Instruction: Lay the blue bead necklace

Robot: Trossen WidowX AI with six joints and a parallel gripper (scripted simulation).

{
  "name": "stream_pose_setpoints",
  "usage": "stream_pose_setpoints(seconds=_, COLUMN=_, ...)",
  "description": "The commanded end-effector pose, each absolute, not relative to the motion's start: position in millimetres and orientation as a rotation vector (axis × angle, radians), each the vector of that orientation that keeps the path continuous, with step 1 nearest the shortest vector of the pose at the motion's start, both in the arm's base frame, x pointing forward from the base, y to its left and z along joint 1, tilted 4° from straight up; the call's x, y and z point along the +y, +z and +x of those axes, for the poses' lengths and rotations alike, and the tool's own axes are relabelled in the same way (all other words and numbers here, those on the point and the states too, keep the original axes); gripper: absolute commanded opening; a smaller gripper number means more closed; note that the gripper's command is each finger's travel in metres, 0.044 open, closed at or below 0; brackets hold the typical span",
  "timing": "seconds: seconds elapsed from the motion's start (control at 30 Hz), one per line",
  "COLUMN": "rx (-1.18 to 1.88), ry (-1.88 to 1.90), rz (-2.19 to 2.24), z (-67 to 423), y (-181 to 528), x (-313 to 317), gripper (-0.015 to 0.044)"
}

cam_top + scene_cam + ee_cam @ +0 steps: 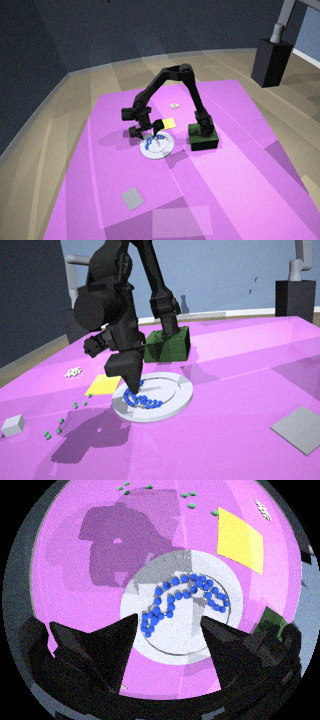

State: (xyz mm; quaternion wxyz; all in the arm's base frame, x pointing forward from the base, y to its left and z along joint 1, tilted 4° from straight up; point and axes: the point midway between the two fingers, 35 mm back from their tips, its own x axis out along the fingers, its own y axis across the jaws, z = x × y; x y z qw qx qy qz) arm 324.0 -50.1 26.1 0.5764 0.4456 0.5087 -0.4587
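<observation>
The round grey bead board (pixel 161 152) (pixel 177 400) (pixel 179 640) lies on the pink table cover. The blue bead necklace (pixel 151 140) (pixel 144 400) (pixel 180 590) lies on the board in a doubled, curved bunch along one side, near the ring groove. My gripper (pixel 148 136) (pixel 134 391) (pixel 171 619) is open. It points down at the board with its fingertips close over one end of the necklace. In the wrist view a few beads lie between the two fingers, and the fingers do not touch them. In the exterior view one finger hides the other.
A yellow sheet (pixel 168 123) (pixel 103 384) (pixel 240 540) lies just beyond the board. A white bead pile (pixel 174 106) (pixel 73 371), loose green beads (pixel 74 405) (pixel 190 496) and a grey cube (pixel 12 424) lie nearby. A grey tile (pixel 132 198) (pixel 299 429) lies farther off. The green arm base (pixel 202 140) (pixel 168 347) stands beside the board.
</observation>
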Motion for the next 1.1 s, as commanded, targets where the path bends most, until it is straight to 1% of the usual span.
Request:
stream_pose_setpoints(seconds=0.0, rx=1.2, ry=-1.092, rz=1.045, z=321.7, y=13.2, x=-50.5, gripper=0.031)
stream_pose_setpoints(seconds=0.13, rx=1.192, ry=-1.076, rz=1.044, z=324.4, y=21.4, x=-50.3, gripper=0.031)
stream_pose_setpoints(seconds=1.07, rx=1.2, ry=-1.092, rz=1.045, z=322.6, y=-10.9, x=-52.3, gripper=0.031)
